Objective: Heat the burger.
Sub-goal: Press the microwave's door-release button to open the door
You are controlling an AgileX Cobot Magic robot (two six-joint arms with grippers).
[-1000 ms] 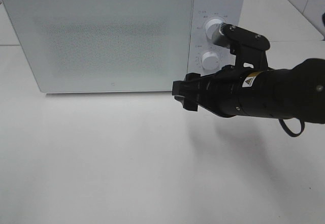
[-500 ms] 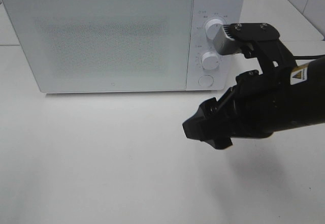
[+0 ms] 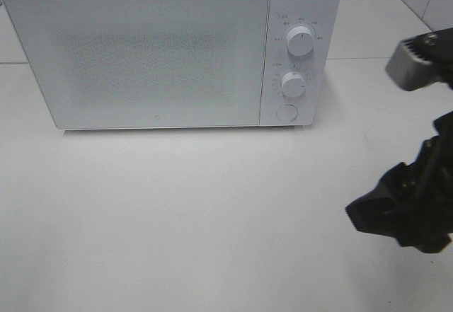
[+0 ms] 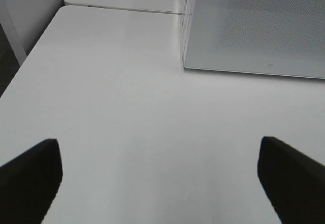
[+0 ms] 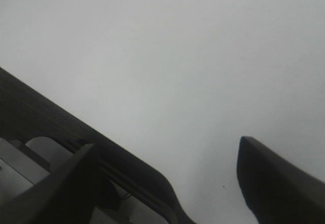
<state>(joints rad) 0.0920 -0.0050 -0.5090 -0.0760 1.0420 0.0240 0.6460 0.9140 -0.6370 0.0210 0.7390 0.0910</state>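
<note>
You face a boxy white microwave (image 3: pixel 141 57), door shut, on the white counter (image 3: pixel 177 220); the burger is hidden (probably inside, heating). The left tool (image 4: pixel 157 148) and the right tool (image 5: pixel 167 142) gape empty, with nothing needing holding.

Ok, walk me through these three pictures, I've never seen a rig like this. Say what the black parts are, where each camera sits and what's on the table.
This is a two-armed robot at a white table. The wide picture comes from a camera mounted high: it shows a white microwave, door shut, and the black right arm at the edge. The other two come from cameras on the wrists, looking out between the black gripper fingers. The left gripper and the right gripper both stand open over the table, holding nothing. No burger shows anywhere; the frosted door hides whatever is inside.
</note>
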